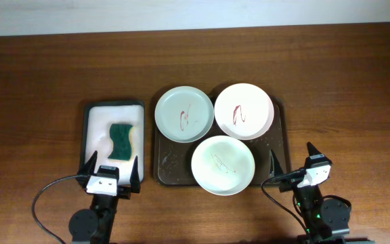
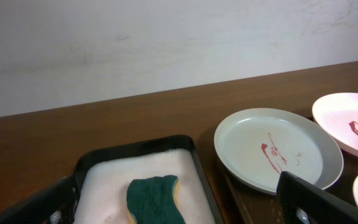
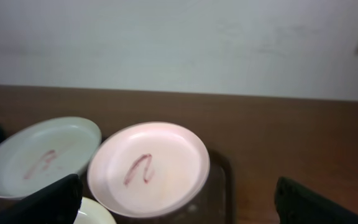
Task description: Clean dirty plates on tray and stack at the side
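Observation:
Three smeared plates lie on the dark brown tray [image 1: 282, 139]: a mint-green plate [image 1: 184, 114] at the back left, a pale pink plate [image 1: 244, 110] at the back right, and a mint-green plate [image 1: 223, 165] in front. My left gripper [image 1: 112, 175] is open and empty at the table's front, just before the sponge tray. My right gripper [image 1: 293, 163] is open and empty at the brown tray's front right corner. The left wrist view shows the back-left plate [image 2: 277, 149]. The right wrist view shows the pale pink plate [image 3: 149, 168] and the mint plate [image 3: 42, 155].
A smaller dark-rimmed tray [image 1: 114, 108] with a white inside stands left of the brown tray and holds a green and yellow sponge [image 1: 122, 141], also in the left wrist view [image 2: 155, 199]. Bare wooden table lies to the far left and right.

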`<state>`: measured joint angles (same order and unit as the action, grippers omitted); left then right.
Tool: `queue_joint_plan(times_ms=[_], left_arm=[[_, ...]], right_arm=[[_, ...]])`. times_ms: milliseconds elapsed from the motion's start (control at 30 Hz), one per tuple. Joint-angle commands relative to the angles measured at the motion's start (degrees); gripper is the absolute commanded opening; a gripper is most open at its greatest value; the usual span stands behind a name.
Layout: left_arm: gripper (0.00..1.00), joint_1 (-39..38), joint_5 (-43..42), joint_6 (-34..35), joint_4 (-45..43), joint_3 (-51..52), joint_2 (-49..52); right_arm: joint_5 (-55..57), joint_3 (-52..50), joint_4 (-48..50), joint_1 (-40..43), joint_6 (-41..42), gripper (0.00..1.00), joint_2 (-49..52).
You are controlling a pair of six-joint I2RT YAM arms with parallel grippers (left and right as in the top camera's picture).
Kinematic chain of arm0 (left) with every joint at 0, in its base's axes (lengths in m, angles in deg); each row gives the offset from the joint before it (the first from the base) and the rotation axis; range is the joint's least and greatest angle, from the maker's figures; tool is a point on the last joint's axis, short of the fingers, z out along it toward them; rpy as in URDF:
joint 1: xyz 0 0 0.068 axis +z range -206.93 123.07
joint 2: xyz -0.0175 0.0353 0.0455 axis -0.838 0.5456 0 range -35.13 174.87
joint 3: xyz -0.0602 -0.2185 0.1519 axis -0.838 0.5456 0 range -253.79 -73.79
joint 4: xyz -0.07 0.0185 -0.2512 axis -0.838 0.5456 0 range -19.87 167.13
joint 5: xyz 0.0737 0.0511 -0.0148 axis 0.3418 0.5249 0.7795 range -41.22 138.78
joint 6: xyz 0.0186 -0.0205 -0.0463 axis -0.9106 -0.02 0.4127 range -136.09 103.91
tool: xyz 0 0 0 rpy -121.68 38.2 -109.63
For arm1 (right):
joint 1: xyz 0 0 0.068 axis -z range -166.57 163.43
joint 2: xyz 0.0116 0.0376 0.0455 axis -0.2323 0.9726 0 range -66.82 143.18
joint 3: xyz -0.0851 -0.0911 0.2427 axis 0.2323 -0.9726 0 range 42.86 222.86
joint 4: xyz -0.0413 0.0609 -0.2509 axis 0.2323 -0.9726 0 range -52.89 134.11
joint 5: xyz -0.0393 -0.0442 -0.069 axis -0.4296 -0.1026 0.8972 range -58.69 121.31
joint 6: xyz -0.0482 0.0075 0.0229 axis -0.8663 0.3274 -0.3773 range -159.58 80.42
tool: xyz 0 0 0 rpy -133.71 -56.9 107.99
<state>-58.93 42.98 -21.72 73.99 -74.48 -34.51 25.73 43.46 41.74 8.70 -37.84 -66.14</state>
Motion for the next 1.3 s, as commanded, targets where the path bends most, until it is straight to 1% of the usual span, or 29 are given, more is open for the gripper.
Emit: queue_joint_plan(times_ms=[0, 67, 133, 200, 300, 400, 500, 600, 633, 700, 733, 767, 800, 867, 933, 967, 1000, 1067, 1100, 1133, 1267], left_arm=[[1.00, 0.31, -0.17, 0.98, 3.26, -1.36, -0.26], [0.99, 0.31, -0.15, 2.71, 7.89, -3.67, 0.09], [0.99, 0.31, 0.42, 2.93, 11.67, -6.91, 1.79], [1.00, 0.31, 1.29, 3.48, 13.99, -10.45, 4.55], [0.99, 0.31, 1.27, 3.48, 19.02, -17.38, 12.70], [0.99, 0.31, 1.27, 3.48, 23.89, -24.33, 21.99], [0.99, 0.31, 1.22, 3.48, 28.46, -32.83, 34.05], [0.99, 0.31, 1.03, 3.48, 32.68, -39.52, 43.17], [0.99, 0.31, 1.03, 3.48, 36.00, -43.23, 47.25], [0.99, 0.31, 0.74, 3.48, 42.36, -49.33, 53.40], [0.99, 0.31, -0.42, 3.48, 44.57, -51.39, 55.54], [0.99, 0.31, -3.78, 3.48, 47.45, -53.33, 57.57], [0.99, 0.31, -4.66, 3.48, 49.05, -53.81, 58.66], [0.99, 0.31, -5.42, 3.50, 49.40, -53.75, 60.61], [0.99, 0.31, -5.35, 3.48, 47.34, -53.75, 61.24], [1.00, 0.31, -5.01, 3.48, 44.85, -53.75, 61.40], [0.99, 0.31, -2.43, 3.61, 41.86, -53.75, 61.72], [0.99, 0.31, 3.85, 8.79, 38.23, -53.75, 63.12], [0.99, 0.31, 7.78, 10.56, 37.00, -53.75, 64.65], [0.99, 0.31, 9.53, 11.72, 35.60, -53.75, 66.49], [1.00, 0.31, 9.49, 11.67, 31.50, -53.75, 77.85]], right_arm=[[-1.90, -0.20, 0.37, -0.11, 3.72, 0.99, -0.44], [-1.44, 0.63, -1.29, -0.11, 8.09, 0.99, 0.15], [-1.49, 2.67, -4.00, -0.11, 11.13, 0.99, 1.22], [-1.51, 6.34, -8.50, -0.11, 11.26, 0.99, 3.06], [-1.51, 14.93, -17.68, -0.11, 13.81, 0.99, 8.35], [-1.73, 21.62, -23.58, -0.11, 13.79, 0.99, 14.62], [-2.97, 29.90, -31.26, -0.11, 13.81, 0.99, 23.37], [-2.99, 37.42, -38.49, -0.11, 13.77, 0.99, 31.52], [-2.82, 41.42, -42.16, -0.11, 13.73, 0.99, 36.15], [-2.82, 46.71, -46.56, -0.11, 11.82, 0.99, 41.97], [-2.84, 48.50, -47.98, -0.11, 11.82, 0.99, 43.82], [-3.23, 51.08, -49.66, -0.11, 11.85, 0.99, 46.45], [-4.50, 52.89, -50.84, -0.11, 11.85, 0.99, 48.41], [-7.74, 54.23, -50.77, -0.11, 11.85, 0.99, 50.90], [-8.17, 54.23, -50.01, -0.11, 11.85, 0.99, 51.65], [-8.15, 54.23, -49.88, -0.11, 11.85, 0.99, 52.06], [-8.17, 54.23, -49.90, -0.11, 11.85, 0.99, 52.33], [-8.17, 54.21, -49.94, -0.11, 11.85, 0.99, 52.68], [-8.17, 54.23, -49.94, -0.11, 11.85, 0.99, 52.72], [-8.17, 54.21, -49.94, -0.11, 11.85, 0.99, 52.72], [-8.17, 54.21, -49.86, -0.11, 11.85, 0.99, 52.72]])
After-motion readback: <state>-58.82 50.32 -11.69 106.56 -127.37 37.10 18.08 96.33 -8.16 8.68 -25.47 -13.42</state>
